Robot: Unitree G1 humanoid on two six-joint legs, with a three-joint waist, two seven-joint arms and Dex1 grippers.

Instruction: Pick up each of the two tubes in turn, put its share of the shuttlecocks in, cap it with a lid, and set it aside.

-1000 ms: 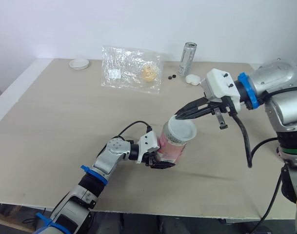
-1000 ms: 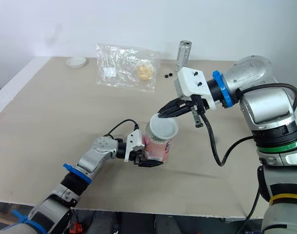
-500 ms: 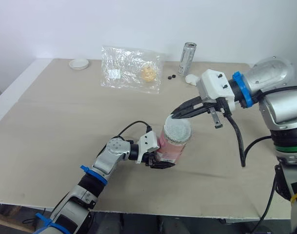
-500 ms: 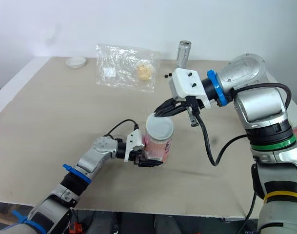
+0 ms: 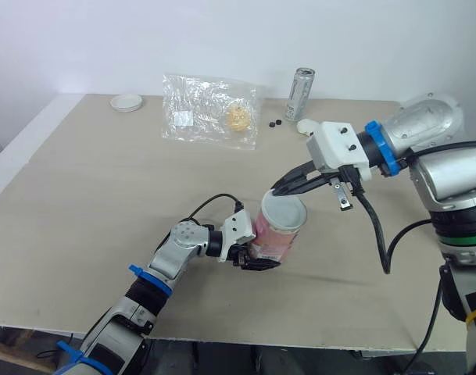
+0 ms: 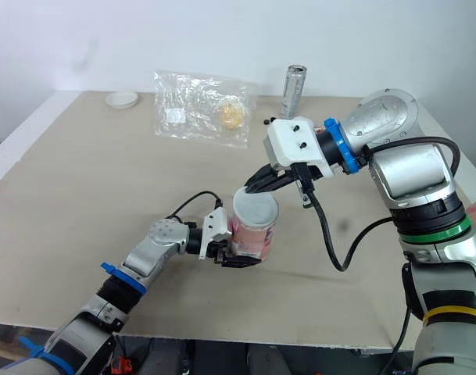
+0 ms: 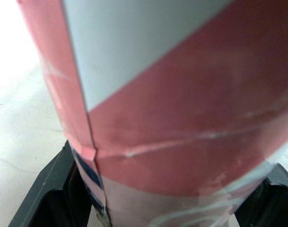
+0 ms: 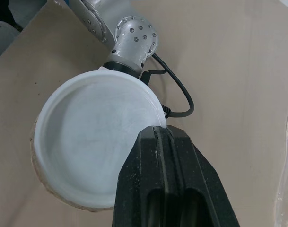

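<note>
A pink-and-white tube stands upright on the table, and my left gripper is shut on its lower part; its black fingers flank the tube in the left wrist view. A white lid lies over the tube's mouth. My right gripper reaches in from the right and is shut on the lid's rim. A second, silvery tube stands upright at the table's far edge. Another white lid lies at the far left.
A clear plastic bag with a yellowish item inside lies at the back of the table. Two small black bits and a white object sit near the silvery tube. My right arm's cable hangs over the table's right side.
My right gripper has moved left and slightly down with the lid, which was tilted over the tube's mouth and now sits flatter on it. The left arm and tube have stayed put.
</note>
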